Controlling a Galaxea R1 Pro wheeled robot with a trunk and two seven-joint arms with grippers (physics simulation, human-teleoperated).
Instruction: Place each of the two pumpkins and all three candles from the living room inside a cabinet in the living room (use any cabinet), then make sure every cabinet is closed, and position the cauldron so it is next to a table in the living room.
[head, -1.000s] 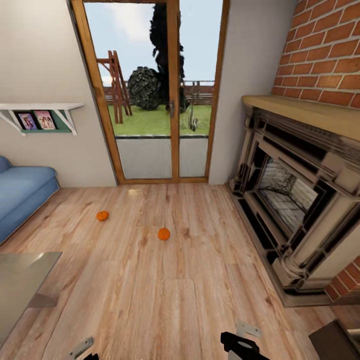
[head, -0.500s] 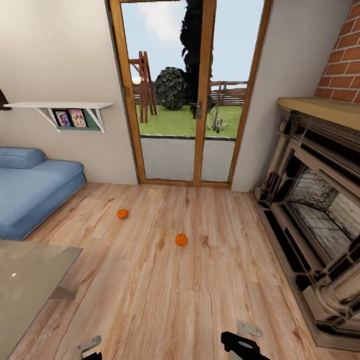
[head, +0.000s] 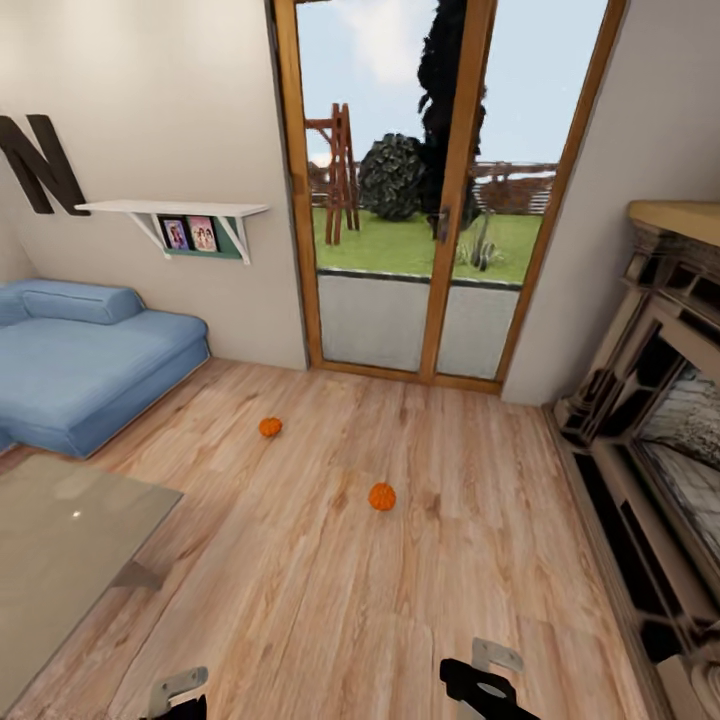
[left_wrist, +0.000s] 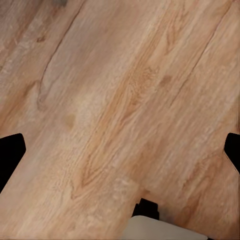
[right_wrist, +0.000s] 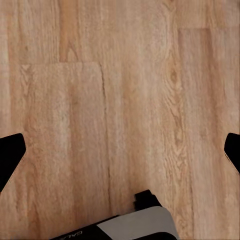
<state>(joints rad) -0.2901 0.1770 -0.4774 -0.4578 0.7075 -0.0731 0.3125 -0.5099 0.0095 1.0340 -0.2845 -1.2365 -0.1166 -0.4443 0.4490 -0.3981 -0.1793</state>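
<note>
Swinging left, its head now takes in the sofa (head: 90, 360). Both pumpkins (head: 381, 496) (head: 270, 427) look light and hard; grip across the ribs. Left gripper (left_wrist: 120, 150) and right gripper (right_wrist: 120, 150) gape wide, empty.

Two pumpkins (head: 381, 496) (head: 270, 427) on floor (head: 330, 600) before door (head: 420, 200)

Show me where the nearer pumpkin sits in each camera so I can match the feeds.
Head view: the nearer pumpkin lies mid-picture on the wood floor, in front of the glass door.
Left wrist view: bare wood floor beneath the left gripper, jaws apart.
Right wrist view: bare wood floor beneath the right gripper, jaws apart.
Shared landmark: the wood floor's planks.
</note>
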